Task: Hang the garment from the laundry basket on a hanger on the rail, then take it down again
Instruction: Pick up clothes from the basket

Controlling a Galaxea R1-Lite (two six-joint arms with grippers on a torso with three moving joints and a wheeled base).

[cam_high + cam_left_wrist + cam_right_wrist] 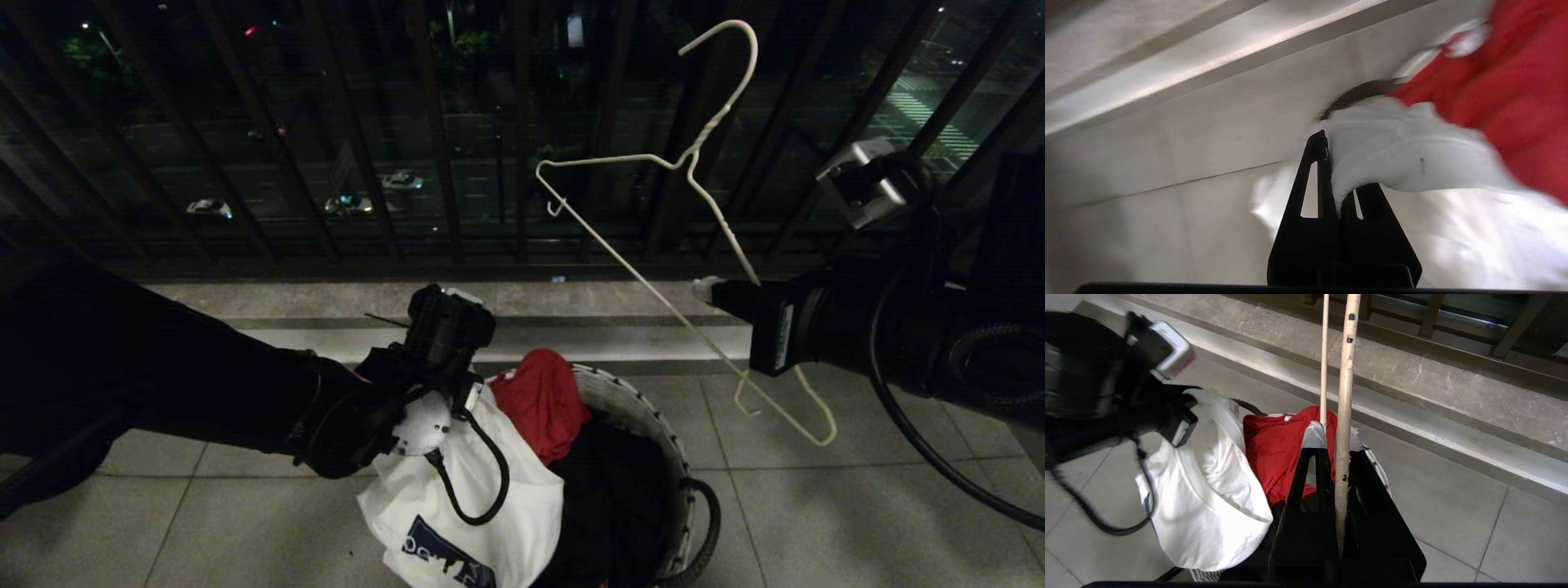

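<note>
I've got the left claw (1333,163) pinched on a fold of the white T-shirt (478,498), right at the laundry basket (653,416). The shirt drapes over the basket's near-left edge, blue logo facing up toward my head camera. A red cloth (543,400) and a black garment (612,506) sit in the basket beside it. The right claw (1337,453) is clamped on the white wire hanger (702,155), held up right of the basket, hook uppermost against the dark balcony railing (351,147).
</note>
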